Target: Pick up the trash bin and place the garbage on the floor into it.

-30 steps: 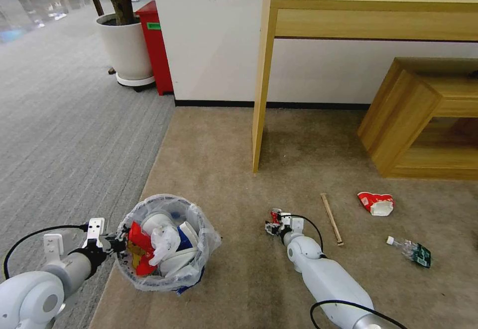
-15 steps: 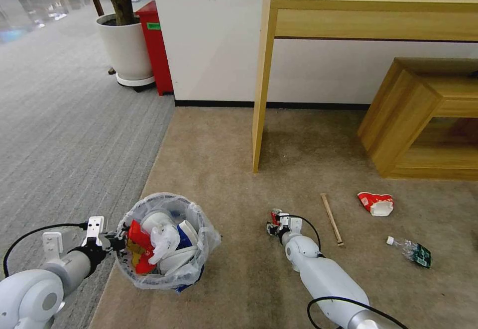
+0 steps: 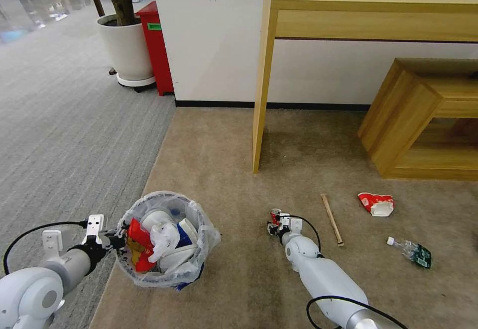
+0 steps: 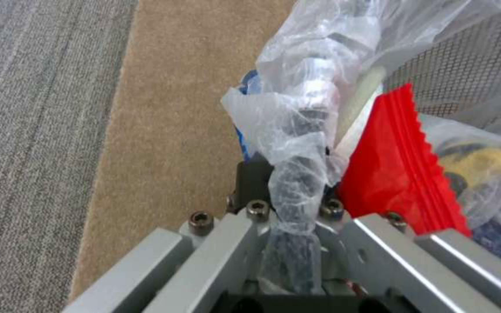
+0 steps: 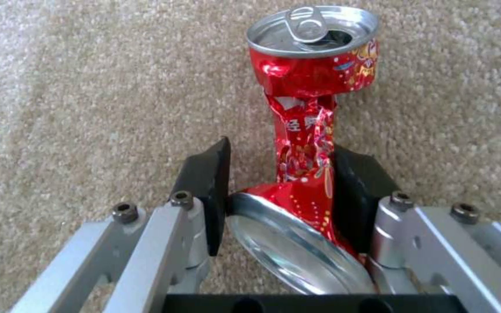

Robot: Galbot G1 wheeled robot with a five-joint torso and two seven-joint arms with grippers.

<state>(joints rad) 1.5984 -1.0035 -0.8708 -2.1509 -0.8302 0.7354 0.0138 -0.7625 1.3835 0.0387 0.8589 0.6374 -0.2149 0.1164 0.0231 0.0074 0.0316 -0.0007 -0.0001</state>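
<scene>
Crushed can (image 5: 307,143) between right gripper (image 5: 279,174) jaws, touching both pads

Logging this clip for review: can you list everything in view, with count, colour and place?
Round dark trash bin with white plastic liner: one, full of litter, on the tan carpet's left edge.
Crushed red can: one, on the carpet between the right gripper's fingers.
Wooden stick: one, right of the can.
Red-white paper cup: one, flattened, further right.
Clear bottle: one, near the right edge.
Wooden tables: two, by the wall.
White planter pot, red box: one each, far left.
Left gripper: clamps the bin's rim.
Right gripper: around the can.
</scene>
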